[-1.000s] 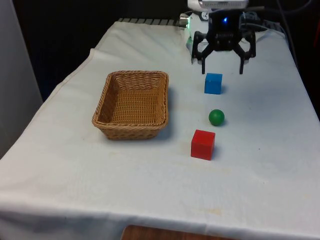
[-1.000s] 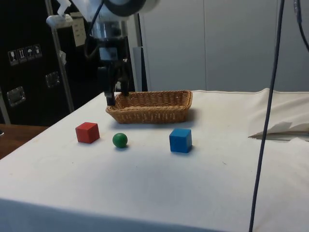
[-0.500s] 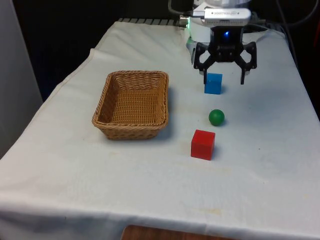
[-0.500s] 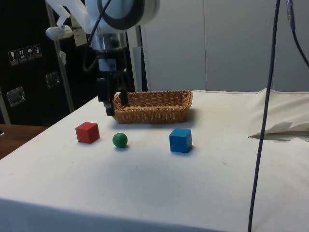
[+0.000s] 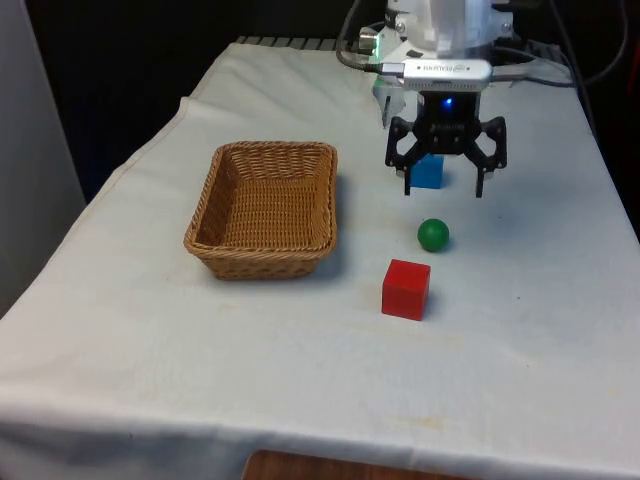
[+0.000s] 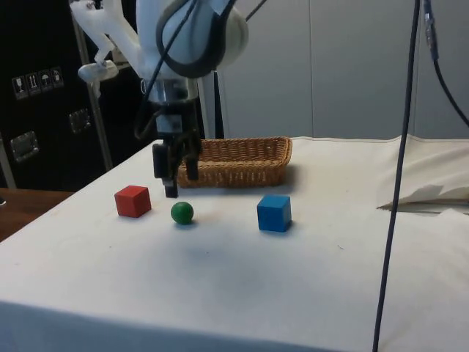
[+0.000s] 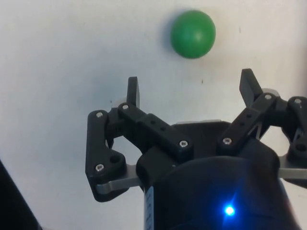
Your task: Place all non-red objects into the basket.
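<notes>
two cubes [image 5: 406, 289] (red, blue), one ball [image 5: 433, 235], one basket [image 5: 207, 203]

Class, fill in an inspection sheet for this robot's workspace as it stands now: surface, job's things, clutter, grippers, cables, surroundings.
Surface: table under a white cloth, creased at one end.
Job's things: wicker basket holds nothing; blue cube, green ball and red cube stand in a row on the cloth, apart from each other.
Clutter: nothing seen.
Grippers: gripper hangs above the green ball, jaws open, holding nothing.
Cables: dark cables hang down in the side view; more loop at the arm.
Surroundings: black curtains at the far end; dark cabinets at the side.
</notes>
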Controlling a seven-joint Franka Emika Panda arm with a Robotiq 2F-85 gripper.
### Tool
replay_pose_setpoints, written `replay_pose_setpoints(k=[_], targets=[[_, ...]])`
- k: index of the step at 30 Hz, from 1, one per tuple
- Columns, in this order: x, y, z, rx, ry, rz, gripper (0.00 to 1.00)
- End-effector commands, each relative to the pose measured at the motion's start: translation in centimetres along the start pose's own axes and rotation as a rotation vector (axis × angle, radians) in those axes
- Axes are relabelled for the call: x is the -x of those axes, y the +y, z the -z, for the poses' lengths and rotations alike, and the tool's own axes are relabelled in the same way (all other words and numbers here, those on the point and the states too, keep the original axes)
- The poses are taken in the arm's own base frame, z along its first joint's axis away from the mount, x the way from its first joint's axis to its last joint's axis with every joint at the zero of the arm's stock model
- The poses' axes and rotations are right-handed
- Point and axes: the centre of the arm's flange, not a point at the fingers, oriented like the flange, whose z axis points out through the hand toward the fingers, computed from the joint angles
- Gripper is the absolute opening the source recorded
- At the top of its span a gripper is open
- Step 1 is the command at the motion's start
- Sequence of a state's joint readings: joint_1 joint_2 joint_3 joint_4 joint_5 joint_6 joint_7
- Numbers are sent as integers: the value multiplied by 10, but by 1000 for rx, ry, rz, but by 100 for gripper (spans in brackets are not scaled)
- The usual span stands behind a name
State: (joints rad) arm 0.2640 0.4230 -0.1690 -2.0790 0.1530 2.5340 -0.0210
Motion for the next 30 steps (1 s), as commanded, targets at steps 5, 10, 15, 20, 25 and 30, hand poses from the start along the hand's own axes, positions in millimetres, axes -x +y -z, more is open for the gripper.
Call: replay_pose_setpoints(k=[5, 10, 15, 20, 25, 30], targets=[[0, 2, -12, 7, 9, -2, 100], [0, 2, -25, 7, 23, -5, 100], [0, 4, -34, 20, 21, -6, 100], [-7, 4, -45, 21, 33, -8, 100], [-9, 6, -50, 23, 33, -12, 100], [-10, 7, -58, 22, 30, -15, 100]])
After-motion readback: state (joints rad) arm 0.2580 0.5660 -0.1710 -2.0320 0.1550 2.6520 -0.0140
